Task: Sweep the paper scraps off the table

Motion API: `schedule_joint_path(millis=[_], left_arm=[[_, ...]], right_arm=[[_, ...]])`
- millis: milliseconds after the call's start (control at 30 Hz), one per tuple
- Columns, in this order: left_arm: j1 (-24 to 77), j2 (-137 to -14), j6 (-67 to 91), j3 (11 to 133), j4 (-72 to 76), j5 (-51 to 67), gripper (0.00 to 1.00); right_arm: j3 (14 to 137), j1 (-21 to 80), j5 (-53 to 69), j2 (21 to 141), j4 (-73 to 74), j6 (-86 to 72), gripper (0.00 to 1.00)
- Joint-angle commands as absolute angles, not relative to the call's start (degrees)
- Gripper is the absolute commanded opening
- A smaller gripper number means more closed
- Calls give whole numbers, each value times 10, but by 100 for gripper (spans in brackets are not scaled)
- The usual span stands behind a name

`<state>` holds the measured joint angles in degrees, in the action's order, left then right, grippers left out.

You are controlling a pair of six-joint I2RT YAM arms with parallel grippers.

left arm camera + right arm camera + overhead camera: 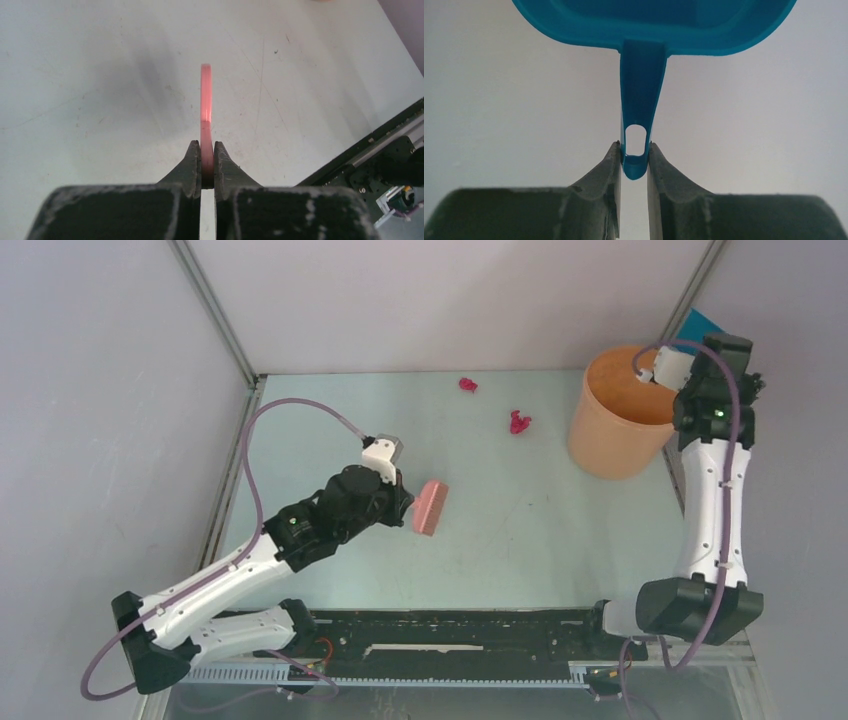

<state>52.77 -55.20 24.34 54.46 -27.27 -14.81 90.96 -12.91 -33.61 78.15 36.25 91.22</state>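
Two scraps (pixel 520 422), probably feather-light and quick to skitter, are lying on the surface (pixel 520 540) at 1 o'clock from the brush (pixel 431 507) the left fingers (pixel 192 165) are pinching, so sweeping beats gripping; the right fingers (pixel 611 165) are pinching the dustpan (pixel 642 90) by its handle.

Top view sits high behind both arm bases (pixel 690 605), looking down over the whole table (pixel 520 540); left wrist view looks close along the brush (pixel 206 95) at that same table; right wrist view faces the wall (pixel 499 75), very close on the dustpan (pixel 642 100) handle.
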Motion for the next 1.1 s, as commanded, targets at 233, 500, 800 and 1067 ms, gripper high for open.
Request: schedule_joint_path(millis=[233,500,800,1067], left_arm=[[523,-667,223,675,-183,-201,4],[462,-785,313,730,-68,-149,0],[394,-1018,463,814,137,-80,0],[375,-1243,596,966,233,-78,0]], right_arm=[[935,-125,-55,628,692,547,2],[689,-114,125,465,746,442,0],[469,-44,88,377,627,352,0],[398,-18,48,386,538,338,0]])
